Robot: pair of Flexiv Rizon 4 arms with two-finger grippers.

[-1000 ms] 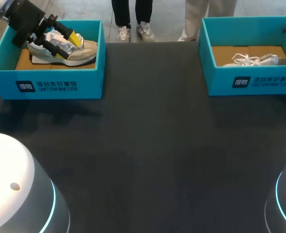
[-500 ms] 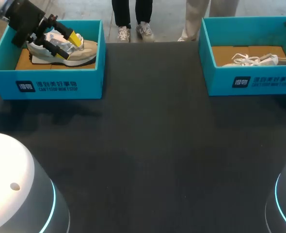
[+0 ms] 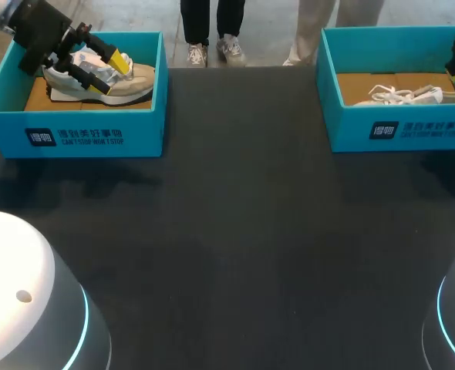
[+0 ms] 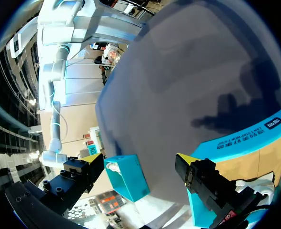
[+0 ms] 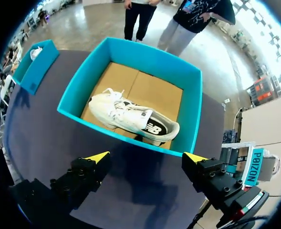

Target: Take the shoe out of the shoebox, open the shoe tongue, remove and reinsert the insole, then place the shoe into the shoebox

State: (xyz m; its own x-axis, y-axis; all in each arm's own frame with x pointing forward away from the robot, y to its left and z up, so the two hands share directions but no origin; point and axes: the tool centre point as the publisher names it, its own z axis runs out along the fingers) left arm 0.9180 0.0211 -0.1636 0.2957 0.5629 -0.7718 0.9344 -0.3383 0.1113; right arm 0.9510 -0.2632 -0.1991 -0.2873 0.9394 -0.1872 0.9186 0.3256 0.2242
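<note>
I judge the task about finished: both shoes lie in their boxes, tongues opened, so only drawing back my hands is left. At ten o'clock on the matte dark table (image 3: 235, 231), the beige shoe (image 3: 135, 80), soft-looking with a thick white sole, sits in the left shoebox (image 3: 96, 137), teal card with a brown board floor. My left gripper (image 3: 108, 73) is over it, claw apart, not clamped that I can see. At two o'clock, the white shoe (image 5: 131, 117), smooth, loose-laced and dark-lined, lies in the right shoebox (image 5: 71, 98). My right gripper (image 5: 147, 157) hangs at its near wall, claw wide apart
</note>
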